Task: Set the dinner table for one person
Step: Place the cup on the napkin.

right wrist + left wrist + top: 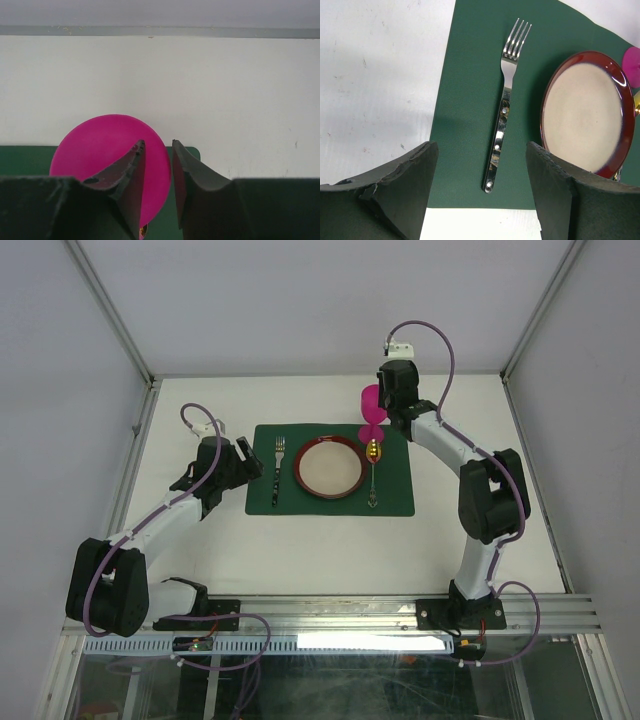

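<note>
On the large white matte dinner table [300,400], we find the round magenta plastic cup [100,145] at the dark green placemat's [395,490] far right corner. It sits under our right gripper [157,145], jaws narrowly apart, seemingly straddling its rim. The left gripper [480,145] gapes, farther off.

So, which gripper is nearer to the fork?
Left. The left gripper hovers just beside the fork, at the mat's left edge; the right gripper is at the pink cup, beyond the plate.
</note>
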